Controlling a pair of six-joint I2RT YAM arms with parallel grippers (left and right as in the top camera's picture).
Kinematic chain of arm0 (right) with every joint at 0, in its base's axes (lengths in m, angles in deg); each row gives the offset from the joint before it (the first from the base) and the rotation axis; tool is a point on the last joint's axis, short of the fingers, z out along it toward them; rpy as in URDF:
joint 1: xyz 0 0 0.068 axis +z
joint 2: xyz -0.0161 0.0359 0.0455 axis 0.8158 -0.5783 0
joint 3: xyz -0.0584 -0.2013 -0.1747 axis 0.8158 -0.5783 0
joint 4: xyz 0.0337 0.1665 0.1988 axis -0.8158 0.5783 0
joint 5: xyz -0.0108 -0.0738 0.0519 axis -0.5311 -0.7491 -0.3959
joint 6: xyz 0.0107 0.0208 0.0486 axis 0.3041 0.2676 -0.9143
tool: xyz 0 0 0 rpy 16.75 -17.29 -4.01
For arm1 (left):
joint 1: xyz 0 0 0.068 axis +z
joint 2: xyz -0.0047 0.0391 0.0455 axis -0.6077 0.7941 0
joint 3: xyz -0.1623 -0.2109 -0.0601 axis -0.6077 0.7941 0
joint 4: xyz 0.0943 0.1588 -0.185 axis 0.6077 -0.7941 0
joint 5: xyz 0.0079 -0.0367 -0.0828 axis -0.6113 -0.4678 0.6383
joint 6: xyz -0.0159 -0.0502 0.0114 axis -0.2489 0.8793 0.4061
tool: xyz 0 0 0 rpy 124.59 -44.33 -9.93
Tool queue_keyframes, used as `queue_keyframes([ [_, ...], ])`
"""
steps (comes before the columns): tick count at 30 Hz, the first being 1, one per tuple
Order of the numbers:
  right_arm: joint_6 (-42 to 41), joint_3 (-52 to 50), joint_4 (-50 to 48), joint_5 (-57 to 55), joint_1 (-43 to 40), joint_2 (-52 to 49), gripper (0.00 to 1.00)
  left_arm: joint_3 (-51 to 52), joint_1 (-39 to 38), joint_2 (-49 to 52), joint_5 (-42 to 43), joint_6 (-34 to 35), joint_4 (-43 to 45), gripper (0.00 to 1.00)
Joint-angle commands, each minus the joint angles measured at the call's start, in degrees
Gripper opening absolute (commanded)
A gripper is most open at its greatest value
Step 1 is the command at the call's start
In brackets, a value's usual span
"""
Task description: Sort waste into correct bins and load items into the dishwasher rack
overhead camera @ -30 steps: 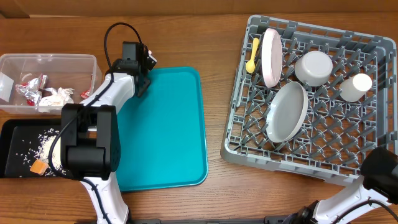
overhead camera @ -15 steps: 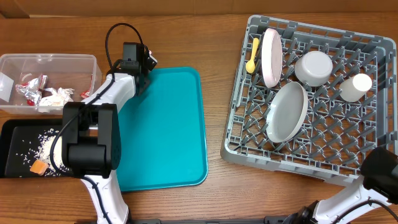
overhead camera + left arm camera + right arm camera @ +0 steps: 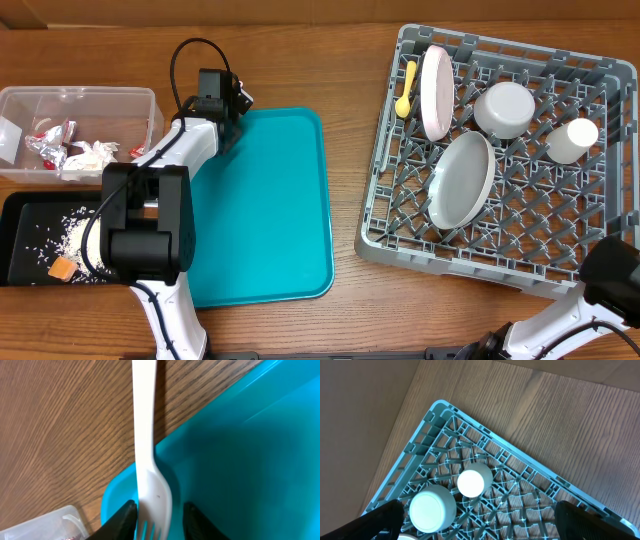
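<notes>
Fork [image 3: 150, 475]: left tool [image 3: 159, 514] jaws narrower than before, astride head, gap one side.

fork [image 3: 145, 435]: pale white | tray [image 3: 270, 220]: teal | rack [image 3: 540, 225]: grey lattice

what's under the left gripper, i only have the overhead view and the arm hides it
Observer: A pale fork. Its tine end sits between the fingers of the left gripper.
Operator: where does it lie
Observer: Across a corner of the teal tray. The tines are over the tray and the handle runs out over the wooden table.
Operator: is it clamped yet
Observer: Not fully. The fingers flank the fork, but a strip of teal shows between the fork and one finger.
</notes>
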Motion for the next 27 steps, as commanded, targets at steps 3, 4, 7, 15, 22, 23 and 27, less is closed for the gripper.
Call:
queue_keyframes([
  [3, -0.3, 0.1, -0.2, -0.4, 0.0, 0.4, 1.00, 0.3, 0.4, 2.0, -0.4, -0.2, -0.3, 0.20],
  [4, -0.3, 0.1, -0.2, -0.4, 0.0, 0.4, 1.00, 0.3, 0.4, 2.0, -0.4, -0.2, -0.3, 0.18],
  [7, -0.3, 0.1, -0.2, -0.4, 0.0, 0.4, 1.00, 0.3, 0.4, 2.0, -0.5, -0.2, -0.3, 0.08],
  [15, -0.3, 0.1, -0.2, -0.4, 0.0, 0.4, 1.00, 0.1, 0.3, 1.6, -0.8, 4.9, -0.3, 0.04],
  [22, -0.3, 0.1, -0.2, -0.4, 0.0, 0.4, 1.00, -5.5, 0.3, -1.9, -1.0, 18.2, -7.9, 0.04],
  [23, -0.3, 0.1, -0.2, -0.4, 0.0, 0.4, 1.00, -7.0, 0.3, -2.8, -0.8, 20.5, -10.0, 0.04],
  [27, -0.3, 0.1, -0.2, -0.4, 0.0, 0.4, 1.00, -12.7, 0.3, -6.5, 3.3, 24.4, -17.3, 0.04],
])
